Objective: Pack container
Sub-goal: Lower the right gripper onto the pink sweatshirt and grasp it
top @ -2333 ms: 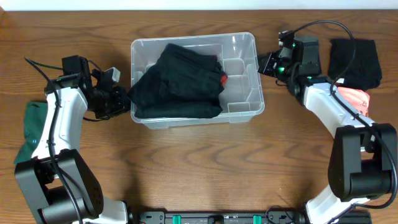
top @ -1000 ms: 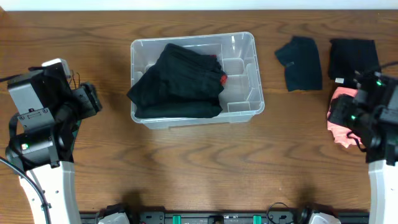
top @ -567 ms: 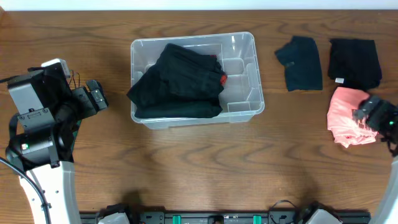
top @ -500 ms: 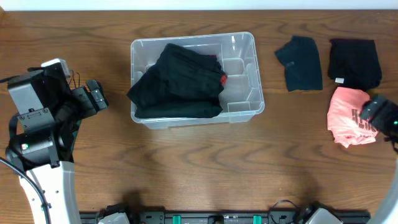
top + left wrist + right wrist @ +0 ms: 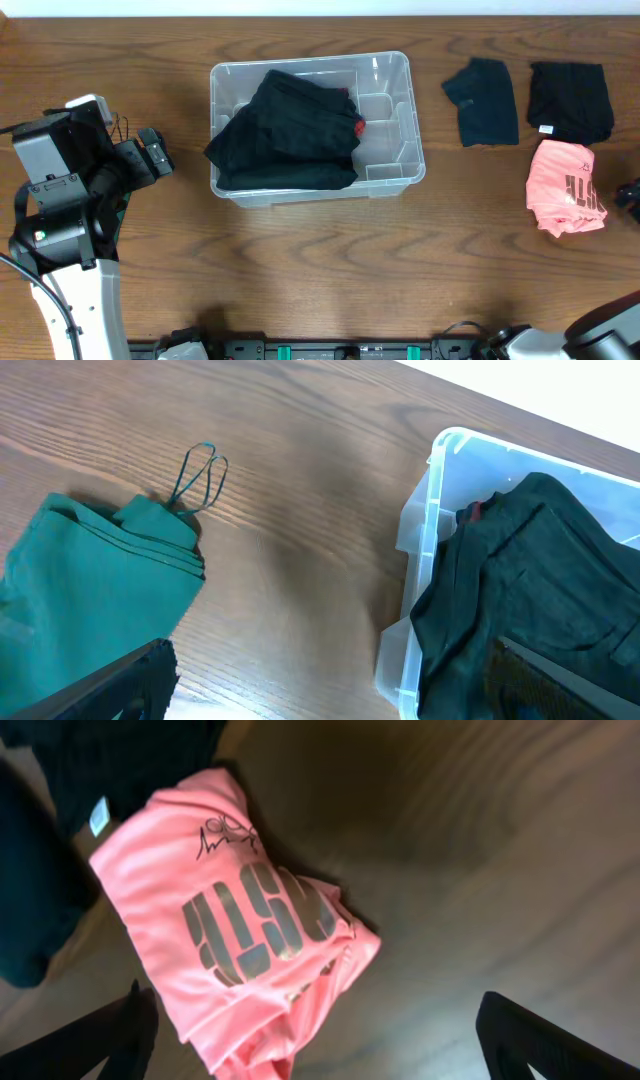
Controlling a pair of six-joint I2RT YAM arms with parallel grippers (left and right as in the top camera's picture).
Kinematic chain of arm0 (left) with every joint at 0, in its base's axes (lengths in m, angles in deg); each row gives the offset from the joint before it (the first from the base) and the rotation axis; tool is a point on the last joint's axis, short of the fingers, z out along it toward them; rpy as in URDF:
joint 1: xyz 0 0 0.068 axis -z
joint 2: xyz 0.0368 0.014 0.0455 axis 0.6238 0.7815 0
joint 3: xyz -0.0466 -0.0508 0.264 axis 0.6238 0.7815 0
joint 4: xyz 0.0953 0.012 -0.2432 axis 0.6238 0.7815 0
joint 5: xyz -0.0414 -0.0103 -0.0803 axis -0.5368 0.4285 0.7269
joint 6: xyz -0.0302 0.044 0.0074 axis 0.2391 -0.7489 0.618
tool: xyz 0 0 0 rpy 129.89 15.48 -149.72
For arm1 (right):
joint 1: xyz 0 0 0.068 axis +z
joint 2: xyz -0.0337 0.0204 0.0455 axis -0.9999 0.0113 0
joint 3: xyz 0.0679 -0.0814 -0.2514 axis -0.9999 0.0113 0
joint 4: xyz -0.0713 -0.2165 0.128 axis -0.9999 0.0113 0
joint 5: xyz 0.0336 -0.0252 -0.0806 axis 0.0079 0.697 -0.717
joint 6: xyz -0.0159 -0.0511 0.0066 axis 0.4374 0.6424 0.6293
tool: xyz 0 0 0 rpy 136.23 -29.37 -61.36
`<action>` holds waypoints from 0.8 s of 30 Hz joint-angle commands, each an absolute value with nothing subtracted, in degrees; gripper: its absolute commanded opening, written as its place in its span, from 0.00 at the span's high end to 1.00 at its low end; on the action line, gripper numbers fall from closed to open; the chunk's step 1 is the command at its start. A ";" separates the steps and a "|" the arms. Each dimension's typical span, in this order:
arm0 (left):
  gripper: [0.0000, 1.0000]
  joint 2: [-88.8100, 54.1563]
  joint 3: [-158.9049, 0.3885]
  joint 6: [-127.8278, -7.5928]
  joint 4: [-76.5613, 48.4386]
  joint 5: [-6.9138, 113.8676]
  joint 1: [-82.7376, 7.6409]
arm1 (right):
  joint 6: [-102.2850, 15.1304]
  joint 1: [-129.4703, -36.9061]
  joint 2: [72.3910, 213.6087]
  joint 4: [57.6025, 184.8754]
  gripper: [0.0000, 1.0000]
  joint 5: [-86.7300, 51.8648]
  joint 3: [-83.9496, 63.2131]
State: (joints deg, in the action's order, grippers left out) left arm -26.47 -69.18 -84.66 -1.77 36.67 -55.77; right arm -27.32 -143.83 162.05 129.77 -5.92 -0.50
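Observation:
The clear container stands at the table's middle back with a black folded garment inside, draped over its left wall. My left gripper hovers open to the container's left, holding nothing; in the left wrist view its gripper is over bare wood between a green garment and the container. My right gripper sits at the frame's right edge, open and empty. In the right wrist view the gripper spans the lower corner of a pink shirt without touching it.
The pink shirt lies flat at the right. Behind it lie a dark navy garment and a black folded garment. A thin green cord loop lies by the green garment. Bare wood fills the table's front.
My right gripper opened and drew back to the right edge, leaving the pink shirt uncovered on the table. The left arm rose and turned, its jaws now wide open.

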 commanded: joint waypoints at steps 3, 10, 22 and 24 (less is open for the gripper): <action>0.02 -26.50 -70.01 -84.55 -1.59 37.22 -56.05 | -20.15 -144.20 169.26 128.81 0.01 2.60 -0.59; 0.02 -26.50 -70.01 -84.55 -1.59 37.22 -56.05 | -17.41 -144.20 176.41 128.27 0.01 5.22 -0.59; 0.02 -26.50 -70.01 -84.55 -1.59 37.22 -56.05 | -17.15 -144.09 178.92 125.10 0.01 4.76 -0.52; 0.02 -26.50 -70.01 -84.55 -1.59 37.22 -56.05 | -17.90 -144.09 179.29 125.34 0.01 4.98 -0.50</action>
